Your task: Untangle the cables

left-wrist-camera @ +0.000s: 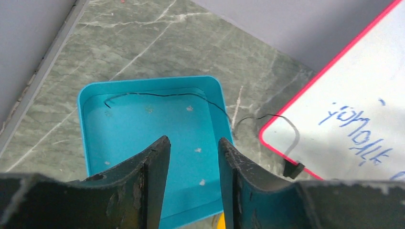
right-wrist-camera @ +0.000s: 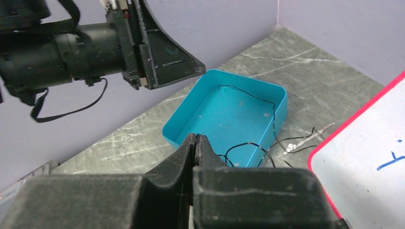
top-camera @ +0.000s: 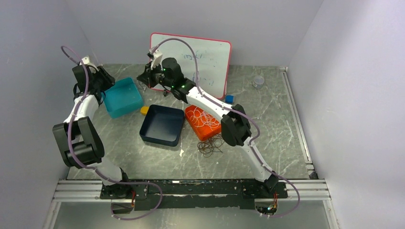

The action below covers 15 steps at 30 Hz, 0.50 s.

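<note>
As cable (left-wrist-camera: 162,94) overhangs tray (left-wrist-camera: 85,129), whiteboard (left-wrist-camera: 363,71) scrawl (left-wrist-camera: 356,131) illegible.

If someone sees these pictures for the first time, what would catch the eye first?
Likely the orange tray near the middle of the table, full of tangled pale wires, with a dark tangle in front of it. Then the teal tray at the far left, where one thin black wire runs over its rim.

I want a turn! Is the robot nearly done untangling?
Not nearly. Done: one thin black cable lies partly in the turquoise plastic tray. In hand: shut right gripper beside it, left gripper open above. Left: tangled white cables in the orange tray, brown cables beside it.
</note>
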Tool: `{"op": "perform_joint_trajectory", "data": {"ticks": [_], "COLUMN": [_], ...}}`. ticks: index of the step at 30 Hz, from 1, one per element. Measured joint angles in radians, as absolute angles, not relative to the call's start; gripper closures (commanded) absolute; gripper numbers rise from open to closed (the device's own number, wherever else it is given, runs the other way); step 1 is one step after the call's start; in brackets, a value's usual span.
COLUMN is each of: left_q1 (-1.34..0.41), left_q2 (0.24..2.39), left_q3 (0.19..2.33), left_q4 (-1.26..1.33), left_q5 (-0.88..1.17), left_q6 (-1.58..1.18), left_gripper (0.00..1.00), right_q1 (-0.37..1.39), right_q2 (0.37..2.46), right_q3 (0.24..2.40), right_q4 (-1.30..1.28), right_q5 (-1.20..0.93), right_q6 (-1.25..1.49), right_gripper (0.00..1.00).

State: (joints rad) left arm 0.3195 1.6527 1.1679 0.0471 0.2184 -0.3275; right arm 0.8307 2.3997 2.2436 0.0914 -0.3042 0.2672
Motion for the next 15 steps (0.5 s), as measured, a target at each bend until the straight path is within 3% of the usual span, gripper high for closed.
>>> {"op": "perform_joint_trajectory", "data": {"ticks": [15], "left_q1": [0.322], "left_q2": [1.33], "left_q3": [0.95], "left_q4": [0.014], "left_q5": [0.19], "left_q6": [-0.496], "left_gripper": [0.53], "right_q1": [0.883], "right_q2": [2.425], "right_q3": [2.267], "right_q4": [0.272], "right_q5": [-0.385], "right_q6": [0.291], "right_gripper": [1.0]}}
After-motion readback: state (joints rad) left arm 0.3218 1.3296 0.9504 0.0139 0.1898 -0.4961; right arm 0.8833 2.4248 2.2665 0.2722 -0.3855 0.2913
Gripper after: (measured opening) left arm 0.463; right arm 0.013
